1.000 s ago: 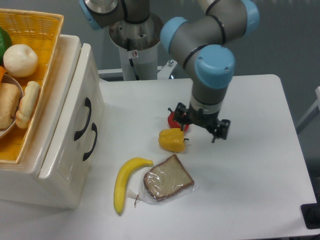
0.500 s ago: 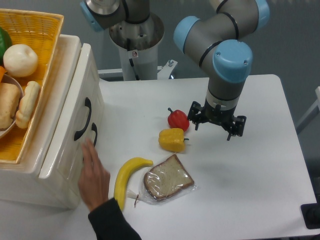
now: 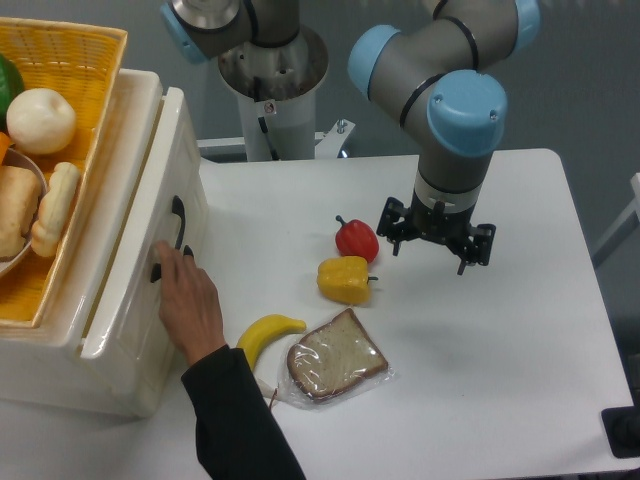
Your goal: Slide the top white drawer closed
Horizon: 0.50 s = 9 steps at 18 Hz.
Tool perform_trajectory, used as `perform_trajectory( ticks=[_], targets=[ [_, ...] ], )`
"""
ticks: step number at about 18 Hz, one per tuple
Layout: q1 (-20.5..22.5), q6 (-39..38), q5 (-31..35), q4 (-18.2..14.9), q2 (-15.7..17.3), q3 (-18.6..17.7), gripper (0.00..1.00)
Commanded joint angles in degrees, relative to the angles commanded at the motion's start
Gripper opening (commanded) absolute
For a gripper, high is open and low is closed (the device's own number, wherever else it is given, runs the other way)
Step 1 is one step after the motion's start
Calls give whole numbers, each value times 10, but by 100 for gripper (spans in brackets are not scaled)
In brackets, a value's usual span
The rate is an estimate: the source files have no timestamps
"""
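The small cream-white chest (image 3: pixel 120 330) stands at the left edge of the table. The top white drawer (image 3: pixel 183 165) shows its front with its black curved handle (image 3: pixel 178 222); it is pulled out slightly, with a narrow gap. A person's hand (image 3: pixel 190 305) holds the top drawer's handle and covers part of it. My gripper (image 3: pixel 428 258) hangs open and empty over the table at centre right, far from the chest, pointing down.
A yellow basket (image 3: pixel 70 50) with bread rolls and vegetables sits on top of the chest. A red pepper (image 3: pixel 357 240), a yellow pepper (image 3: pixel 343 280), a banana (image 3: pixel 268 335) and a wrapped bread slice (image 3: pixel 336 355) lie between chest and gripper. The person's black sleeve (image 3: pixel 240 420) reaches in from the bottom.
My gripper moved right, away from the peppers, then held still. A person's hand came in from below and moved up to the top drawer's handle.
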Motion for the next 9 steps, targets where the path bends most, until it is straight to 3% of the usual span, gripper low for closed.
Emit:
perform_trajectory(
  ticks=[9],
  targets=[
    [0, 0, 1, 0, -4, -3, 100]
  ],
)
